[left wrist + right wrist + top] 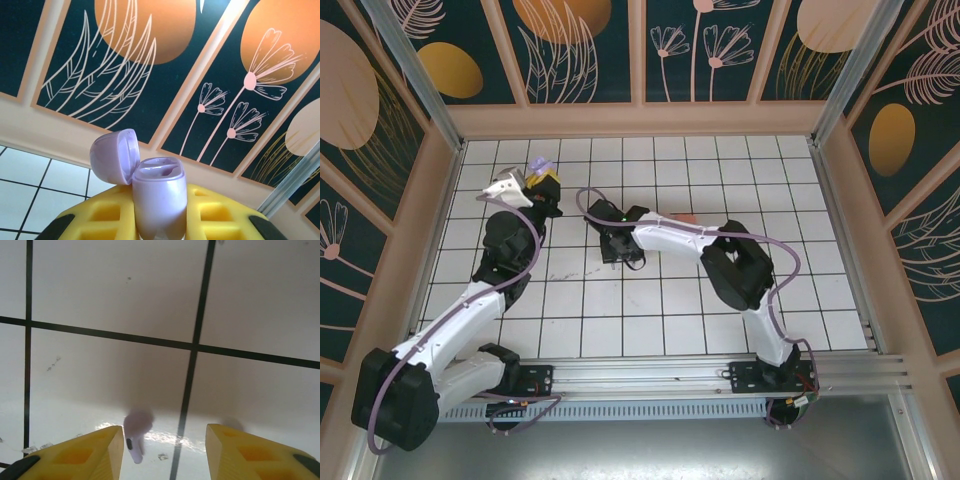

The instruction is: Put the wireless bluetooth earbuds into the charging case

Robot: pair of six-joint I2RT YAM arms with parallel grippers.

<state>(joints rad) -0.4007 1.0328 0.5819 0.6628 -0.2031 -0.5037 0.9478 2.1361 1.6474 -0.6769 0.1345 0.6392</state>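
A lilac charging case [159, 200] stands upright between the yellow fingers [100, 215] of my left gripper [160, 222], which is shut on it. Its lid [114, 155] is hinged open to the left and the two sockets show. From above, the case [542, 165] sits at the tip of the left gripper [540, 185], raised at the back left. My right gripper [165, 432] points down at the tiled floor, open. One lilac earbud [136, 432] lies on the tile between the jaws, right beside the left finger [95, 450] and far from the right one [240, 450].
The white tiled floor [650, 300] has black grout lines. A small salmon-pink object [685, 216] lies just behind the right arm's forearm. Patterned walls close in the back and both sides. The right gripper [613, 248] hovers near the middle of the floor.
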